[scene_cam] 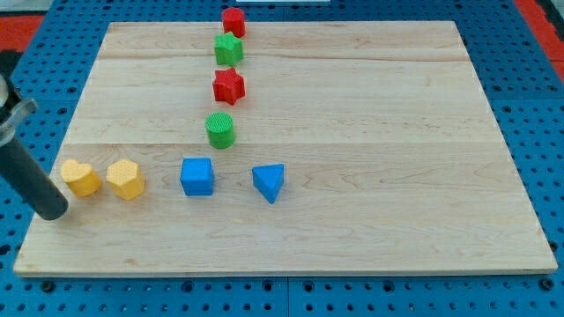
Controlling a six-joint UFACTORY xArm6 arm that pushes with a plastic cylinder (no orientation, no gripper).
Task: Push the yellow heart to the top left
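Pale planked wooden counter (370, 176) on blue perforated base: red cylinder (233, 21), green star (228, 47), red star (228, 85) and ribbed green cylinder (220, 129) in a column from top centre; yellow heart (80, 178), yellow hexagonal block (126, 179), blue cube (196, 176) and blue triangular block (269, 182) in a row lower left. No pincer fitted, so no state to tell; my tip (55, 214), matte dark rod, just below-left of heart, apparently apart. Approach stage, judged; next calls for contact from below, then a steady push toward the view's top along the left edge.

Two yellow blocks, the heart (80, 178) and the hexagon (126, 180). Two blue: the cube (196, 176) and the wedge (269, 182). The board (397, 158) shows pale wood grain.
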